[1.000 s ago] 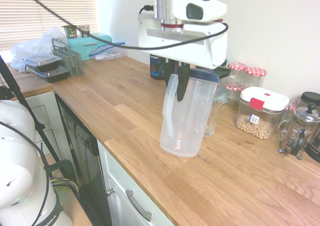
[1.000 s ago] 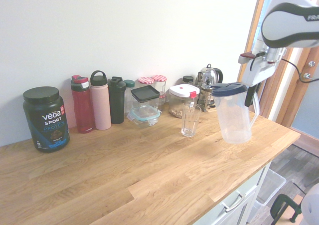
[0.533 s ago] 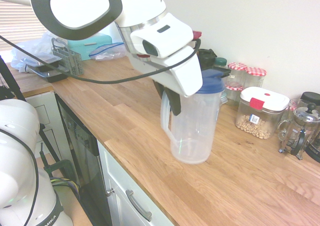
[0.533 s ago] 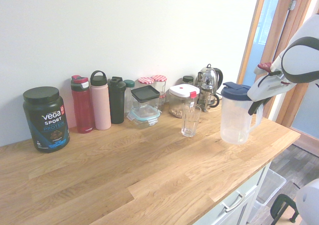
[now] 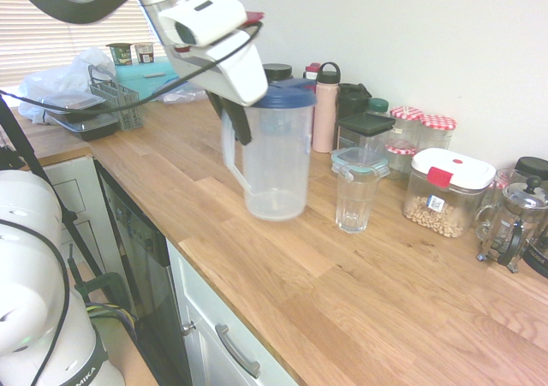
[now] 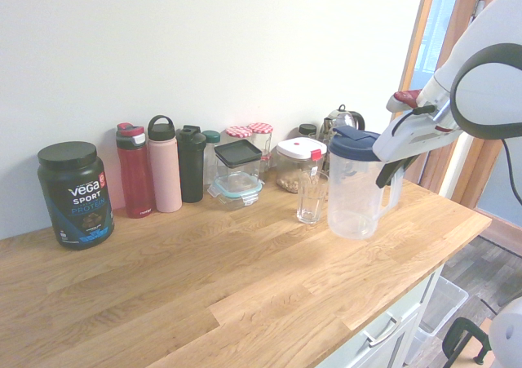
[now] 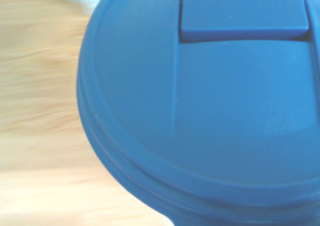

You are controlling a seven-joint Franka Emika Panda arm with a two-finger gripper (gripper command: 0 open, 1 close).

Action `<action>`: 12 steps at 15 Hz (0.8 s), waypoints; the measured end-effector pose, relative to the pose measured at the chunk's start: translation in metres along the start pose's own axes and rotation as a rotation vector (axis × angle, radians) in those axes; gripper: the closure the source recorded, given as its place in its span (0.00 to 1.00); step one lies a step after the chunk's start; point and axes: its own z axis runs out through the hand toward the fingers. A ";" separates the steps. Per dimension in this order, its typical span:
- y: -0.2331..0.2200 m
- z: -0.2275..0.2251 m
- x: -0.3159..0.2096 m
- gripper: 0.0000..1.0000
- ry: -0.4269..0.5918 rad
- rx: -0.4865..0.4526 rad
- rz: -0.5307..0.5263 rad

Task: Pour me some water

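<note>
1. I see the end effector (image 5: 238, 122) clamped on the handle of the jug (image 5: 278, 159), its dark fingers (image 5: 243, 125) closed around the grip just under the lid.
2. The jug is clear plastic with a blue lid (image 5: 285, 93). It hangs above the table (image 5: 402, 309) with its base off the wood, tipped a little.
3. From the second exterior view, the jug (image 6: 354, 190) sits just beside the glass (image 6: 311, 197), on the side away from the wall, and partly overlaps it in the picture. I cannot tell whether they touch.
4. In the first exterior view the glass (image 5: 354, 199) stands upright on the table, clear of the jug, with daylight between them.
5. I can make out no water level in the jug; the walls look see-through all the way down.
6. My wrist view is filled by the blue lid (image 7: 200, 100) with its raised flap (image 7: 242, 10), and blurred wood grain beside it.
7. Behind the glass a row stands along the wall: a pink bottle (image 6: 164, 175), a red bottle (image 6: 135, 170), a black bottle (image 6: 192, 163), a box with a black lid (image 6: 237, 170), a tub with a white lid (image 6: 298, 164) and a French press (image 5: 510, 223).
8. A black Vega canister (image 6: 75, 193) stands apart at the far end of that row.
</note>
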 end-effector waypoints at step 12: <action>-0.177 0.100 -0.160 1.00 0.055 0.125 -0.070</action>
